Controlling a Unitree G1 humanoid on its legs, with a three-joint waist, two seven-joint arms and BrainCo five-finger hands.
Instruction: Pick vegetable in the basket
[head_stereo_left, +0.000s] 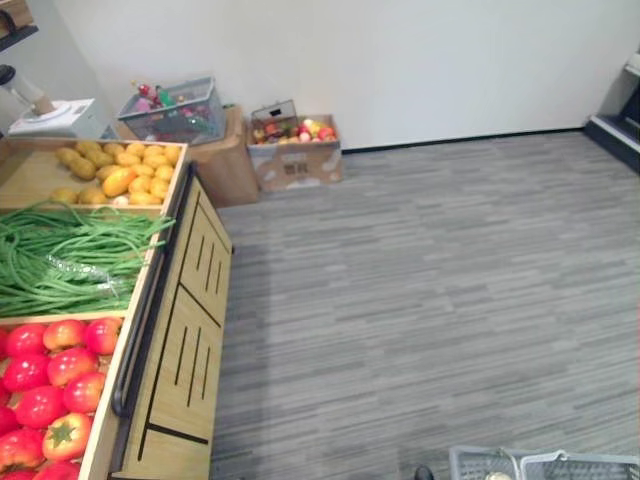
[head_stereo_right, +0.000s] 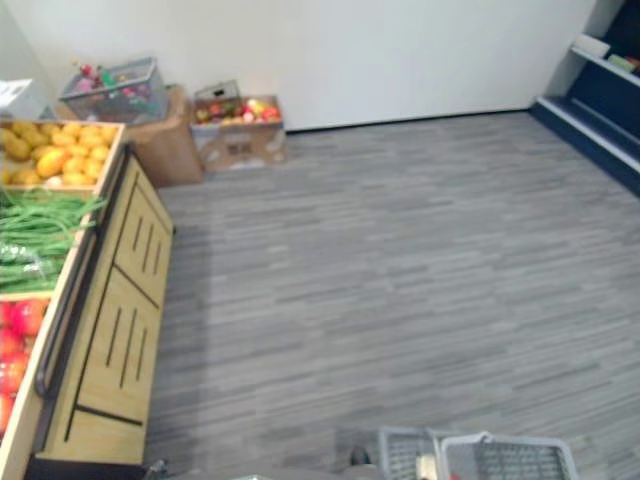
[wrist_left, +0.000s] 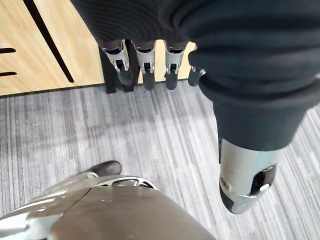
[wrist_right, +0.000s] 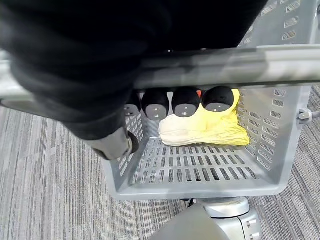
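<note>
Wooden produce stand (head_stereo_left: 190, 330), cardboard box of fruit (head_stereo_left: 295, 165), grey carpet (head_stereo_left: 430, 300), white wall (head_stereo_left: 400, 60)

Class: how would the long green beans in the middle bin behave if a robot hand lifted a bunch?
The beans are long and thin, so they would probably droop either side of a grip. They lie loose and crisscrossed, so some may slip out or drag neighbours along.

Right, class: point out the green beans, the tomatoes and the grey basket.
green beans (head_stereo_left: 60, 262), left eye view, middle of the pile.
tomatoes (head_stereo_left: 42, 405), left eye view, one tomato mid-heap.
grey basket (wrist_right: 200, 170), right wrist view, bare slatted floor.
</note>
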